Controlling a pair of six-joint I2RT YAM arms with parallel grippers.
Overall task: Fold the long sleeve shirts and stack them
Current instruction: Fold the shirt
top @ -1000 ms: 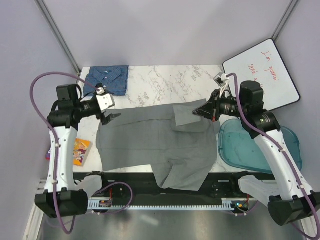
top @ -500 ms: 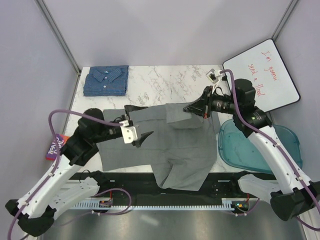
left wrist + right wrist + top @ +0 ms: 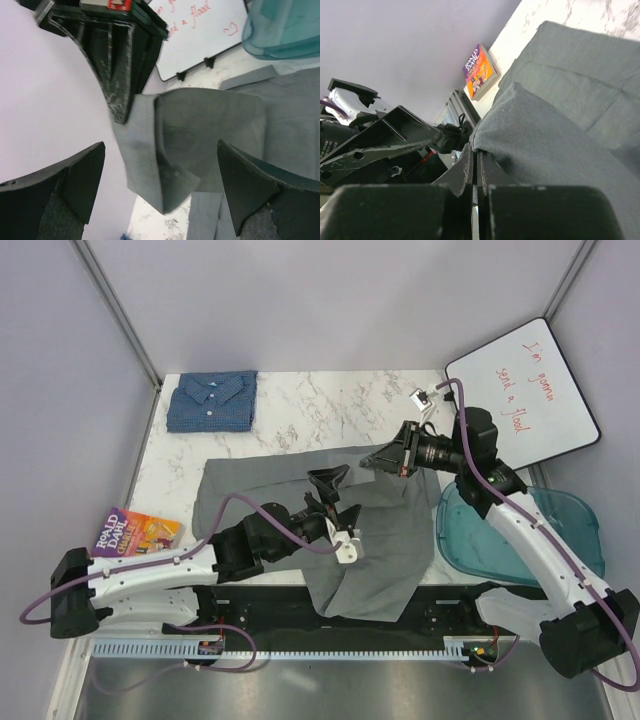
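The plain grey shirt (image 3: 255,480) lies spread over the middle of the table, its lower part hanging over the near edge. My right gripper (image 3: 370,461) is shut on a raised fold of it at the far right; the right wrist view shows the cloth (image 3: 560,130) pinched between my right gripper's (image 3: 476,155) closed jaws. My left gripper (image 3: 328,478) is open and empty, hovering over the shirt's middle and facing that raised fold (image 3: 210,120). In the left wrist view my left gripper (image 3: 160,143) has its jaws wide apart. The blue checked shirt (image 3: 213,401) lies folded at the far left corner.
A colourful paperback book (image 3: 136,534) lies at the near left edge and also shows in the right wrist view (image 3: 479,70). A teal plastic tub (image 3: 530,530) sits at the right. A whiteboard (image 3: 525,390) leans at the far right.
My left arm has swung from the far left down and across to the shirt's middle, gripper open. My right gripper has drawn the grey fold a little further left. The book is now uncovered.
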